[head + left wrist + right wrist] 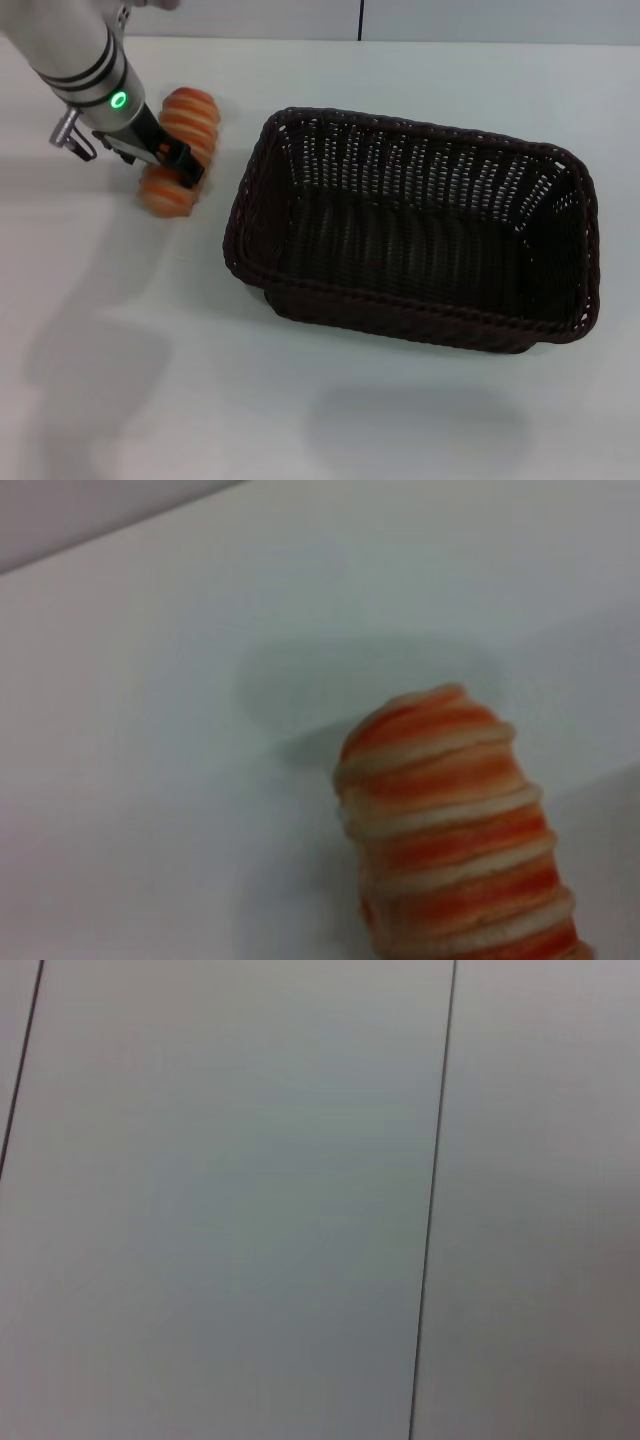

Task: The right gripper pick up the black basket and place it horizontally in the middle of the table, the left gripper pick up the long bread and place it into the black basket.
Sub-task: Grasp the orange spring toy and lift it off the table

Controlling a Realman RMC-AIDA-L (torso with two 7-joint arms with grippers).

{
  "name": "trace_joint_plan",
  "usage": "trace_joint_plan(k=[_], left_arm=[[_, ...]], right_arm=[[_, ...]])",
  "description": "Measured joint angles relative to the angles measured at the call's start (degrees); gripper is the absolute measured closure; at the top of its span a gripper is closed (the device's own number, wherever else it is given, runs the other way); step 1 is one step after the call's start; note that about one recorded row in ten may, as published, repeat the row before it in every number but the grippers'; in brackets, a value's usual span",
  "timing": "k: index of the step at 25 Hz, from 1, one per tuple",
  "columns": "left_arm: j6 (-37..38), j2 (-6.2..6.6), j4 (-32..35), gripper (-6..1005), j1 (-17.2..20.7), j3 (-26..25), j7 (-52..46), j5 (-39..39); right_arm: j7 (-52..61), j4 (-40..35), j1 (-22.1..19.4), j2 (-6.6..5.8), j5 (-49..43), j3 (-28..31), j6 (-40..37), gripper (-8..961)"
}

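The long bread, an orange-tan ribbed loaf, lies on the white table at the far left. My left gripper, on the silver arm with the green light, is down across the loaf's middle, hiding part of it. The left wrist view shows one end of the loaf close up over the white tabletop. The black basket stands lengthwise across the middle and right of the table, right of the loaf, with nothing in it. My right gripper is out of view; its wrist view shows only pale panels with thin dark seams.
The table's far edge runs along the top of the head view, with a grey wall behind it. White tabletop spreads in front of the basket and the loaf.
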Motion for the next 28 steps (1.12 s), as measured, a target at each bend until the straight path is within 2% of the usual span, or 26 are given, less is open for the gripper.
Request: trace_joint_plan(k=[8, 13, 14, 16, 20, 28], left_arm=[[-0.3, -0.44, -0.3, 196, 0.3, 0.5, -0.7, 0.0], [-0.8, -0.5, -3.2, 213, 1.2, 0.5, -1.9, 0.1], [-1.3, -0.6, -6.1, 216, 2.6, 0.6, -2.3, 0.1], [-1.5, -0.61, -7.1, 223, 3.1, 0.6, -2.3, 0.1], [-2.4, -0.44, -8.2, 377, 3.8, 0.8, -1.9, 0.1], [-3.0, -0.25, -5.1, 646, 3.0, 0.9, -1.0, 0.1]], right_arm=[[0.0, -0.3, 0.4, -0.13, 0.0, 0.0, 0.2, 512], [-0.3, -0.6, 0.5, -0.17, -0.1, 0.0, 0.2, 511], [-0.3, -0.6, 0.5, -0.17, -0.1, 0.0, 0.2, 511], [-0.3, -0.6, 0.5, -0.18, -0.1, 0.0, 0.2, 511], [-0.3, -0.6, 0.6, -0.18, -0.1, 0.0, 0.2, 511], [-0.3, -0.6, 1.0, -0.13, 0.0, 0.0, 1.4, 510]])
